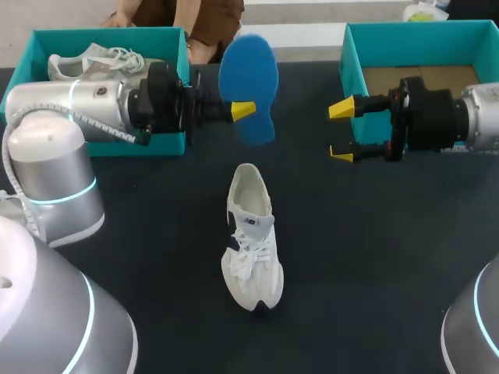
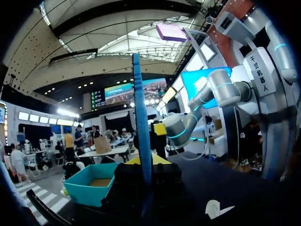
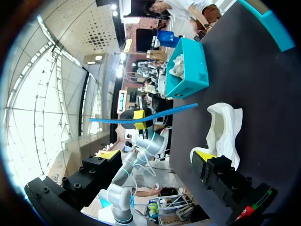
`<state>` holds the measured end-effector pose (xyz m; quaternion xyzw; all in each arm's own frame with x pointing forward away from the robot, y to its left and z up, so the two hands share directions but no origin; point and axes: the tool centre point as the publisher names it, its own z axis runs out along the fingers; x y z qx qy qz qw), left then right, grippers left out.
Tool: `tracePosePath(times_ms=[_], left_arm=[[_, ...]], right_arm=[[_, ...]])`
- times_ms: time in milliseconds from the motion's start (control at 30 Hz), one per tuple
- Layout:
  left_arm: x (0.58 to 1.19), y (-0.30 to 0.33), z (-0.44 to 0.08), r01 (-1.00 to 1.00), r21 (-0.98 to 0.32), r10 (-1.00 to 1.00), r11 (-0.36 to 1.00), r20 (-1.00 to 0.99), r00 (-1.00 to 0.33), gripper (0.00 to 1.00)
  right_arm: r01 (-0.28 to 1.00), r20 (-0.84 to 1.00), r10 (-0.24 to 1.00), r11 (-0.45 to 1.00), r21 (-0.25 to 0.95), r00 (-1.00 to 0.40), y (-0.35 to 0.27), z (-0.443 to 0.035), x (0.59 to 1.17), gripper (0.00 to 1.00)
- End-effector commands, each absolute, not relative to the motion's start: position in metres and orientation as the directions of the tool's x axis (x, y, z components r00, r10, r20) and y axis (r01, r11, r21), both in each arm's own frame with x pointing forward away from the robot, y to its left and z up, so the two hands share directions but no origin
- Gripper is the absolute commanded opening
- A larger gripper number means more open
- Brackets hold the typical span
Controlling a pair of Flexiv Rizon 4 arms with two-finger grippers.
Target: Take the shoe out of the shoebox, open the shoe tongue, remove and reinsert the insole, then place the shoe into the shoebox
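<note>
A white shoe (image 1: 251,234) stands upright at the middle of the dark table, its opening toward the back. Above and behind it, my left gripper (image 1: 243,111) is shut on a blue insole (image 1: 248,86), held in the air on edge. In the left wrist view the insole (image 2: 141,132) rises edge-on from between the fingers. My right gripper (image 1: 341,131) stands open in the air, facing the insole from the right, with nothing between its fingers. In the right wrist view the insole (image 3: 146,115) hangs ahead of the open gripper (image 3: 156,155) and the shoe (image 3: 225,127) lies below.
A teal shoebox (image 1: 171,86) at the back left holds a second white shoe (image 1: 93,58). Another teal shoebox (image 1: 351,58) at the back right shows a bare brown floor behind my right arm.
</note>
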<state>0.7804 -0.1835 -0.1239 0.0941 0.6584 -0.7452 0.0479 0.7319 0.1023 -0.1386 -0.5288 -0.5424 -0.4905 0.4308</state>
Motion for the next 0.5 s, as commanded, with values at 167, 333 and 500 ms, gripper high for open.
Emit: tracePosePath(times_ms=[167,333,500], left_arm=[[0.771,-0.183,-0.129,0.662,-0.72,0.028,-0.209,-0.681,-0.732,0.0],[0.769,-0.182,-0.134,0.782,-0.573,0.017,-0.244,-0.809,-0.588,0.0],[0.77,-0.183,-0.139,0.886,-0.403,-0.016,-0.232,-0.909,-0.417,0.0]], right_arm=[[0.996,0.986,0.152,-0.041,0.076,-0.069,0.104,-0.139,0.732,1.0],[0.996,0.986,0.152,-0.041,0.076,-0.069,0.104,-0.139,0.732,1.0],[0.996,0.986,0.152,-0.041,0.076,-0.069,0.104,-0.139,0.732,1.0]])
